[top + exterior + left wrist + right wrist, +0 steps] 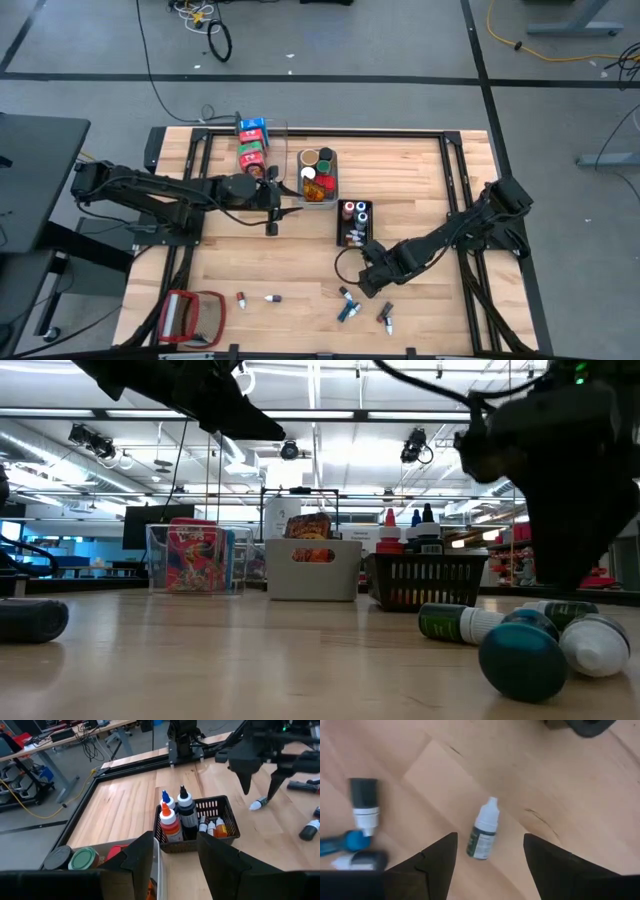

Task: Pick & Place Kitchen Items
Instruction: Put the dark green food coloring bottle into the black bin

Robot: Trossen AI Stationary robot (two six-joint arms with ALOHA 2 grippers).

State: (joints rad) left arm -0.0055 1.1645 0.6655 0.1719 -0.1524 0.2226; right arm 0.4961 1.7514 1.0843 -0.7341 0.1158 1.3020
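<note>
since the right end effector [487,857] hangs w/ fingers apart straddling a small white-capped bottle [482,834] lying on the desk [560,795] just below, it's prob lined up to grab it, while left end effector [175,855], part-open & empty, waits by the black bin [220,827].

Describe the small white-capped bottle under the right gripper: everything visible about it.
The small bottle is a plastic-looking dropper type with a white pointed cap, a white body and a dark green label. It lies on its side on the bare wooden table, alone, touching nothing else. The right gripper hovers above it, fingers open to either side, not gripping it.
</note>
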